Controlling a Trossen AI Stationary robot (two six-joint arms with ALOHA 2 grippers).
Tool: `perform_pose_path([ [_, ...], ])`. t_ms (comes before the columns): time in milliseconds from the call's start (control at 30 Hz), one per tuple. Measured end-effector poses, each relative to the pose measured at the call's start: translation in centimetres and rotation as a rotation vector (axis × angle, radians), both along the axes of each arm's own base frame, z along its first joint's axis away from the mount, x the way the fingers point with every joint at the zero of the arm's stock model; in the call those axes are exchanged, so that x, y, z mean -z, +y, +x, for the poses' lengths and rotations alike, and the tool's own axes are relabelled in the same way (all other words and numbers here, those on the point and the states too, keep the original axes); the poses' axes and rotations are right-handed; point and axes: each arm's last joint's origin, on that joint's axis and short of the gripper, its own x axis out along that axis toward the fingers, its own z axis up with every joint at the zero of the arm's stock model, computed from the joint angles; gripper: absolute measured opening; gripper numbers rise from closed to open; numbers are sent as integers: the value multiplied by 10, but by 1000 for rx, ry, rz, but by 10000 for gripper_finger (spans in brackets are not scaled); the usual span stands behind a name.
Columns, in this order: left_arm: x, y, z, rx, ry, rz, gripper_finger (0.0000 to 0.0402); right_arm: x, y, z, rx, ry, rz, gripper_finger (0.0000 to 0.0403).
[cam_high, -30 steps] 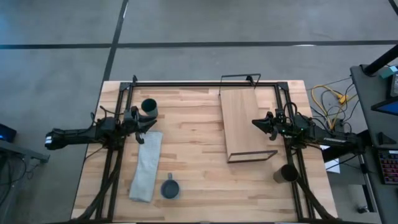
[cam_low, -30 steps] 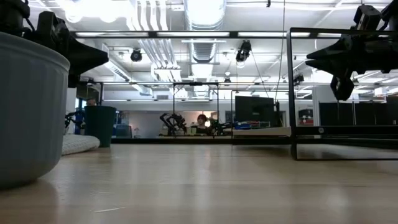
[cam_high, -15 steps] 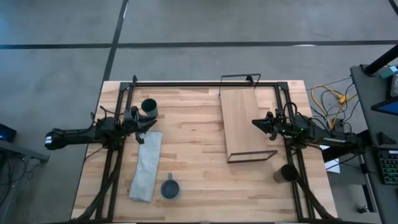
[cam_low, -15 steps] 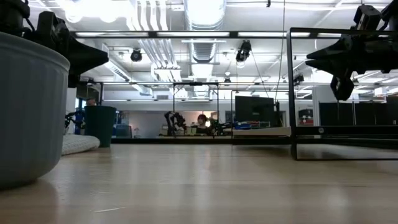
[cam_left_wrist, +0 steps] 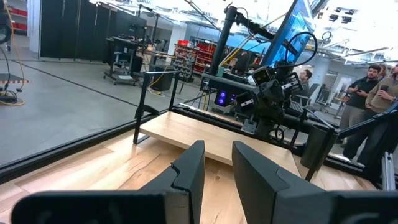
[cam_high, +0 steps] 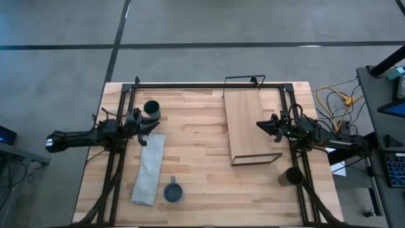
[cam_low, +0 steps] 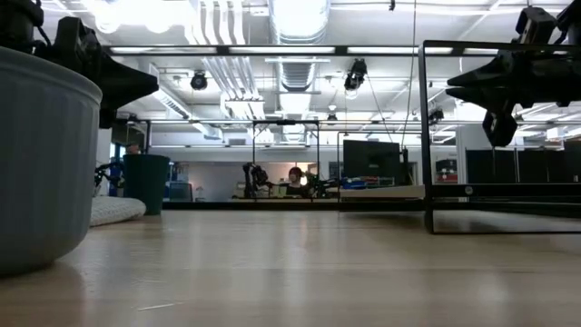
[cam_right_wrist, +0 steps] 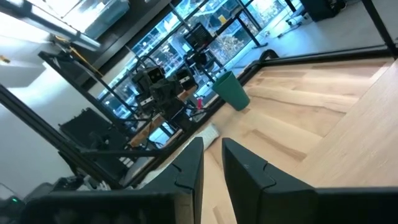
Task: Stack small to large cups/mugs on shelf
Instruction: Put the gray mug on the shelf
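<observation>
— Where do the cups stand?
— The dark green cup sits just beside the left gripper, the grey cloth below it. The blue-grey mug lies well apart from both grippers, near the table edge; the dark cup sits in front of the right arm.
— And the shelf?
— The shelf lies directly ahead of the right gripper. Both grippers hold nothing, fingers slightly parted.
</observation>
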Motion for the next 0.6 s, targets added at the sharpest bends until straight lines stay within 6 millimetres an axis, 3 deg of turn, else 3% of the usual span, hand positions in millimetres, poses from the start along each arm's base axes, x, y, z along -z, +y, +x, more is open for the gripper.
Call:
perform_pose_path([
  [333,-8,0,0,24,-141,-292,68,-1,0,0,9,-44,162,54],
  [467,-41,-2,-1,73,-152,-238,68,-8,0,-1,0,-131,214,54],
  [600,-86,-2,0,85,-53,-130,68,-24,0,-3,-12,-285,146,54],
])
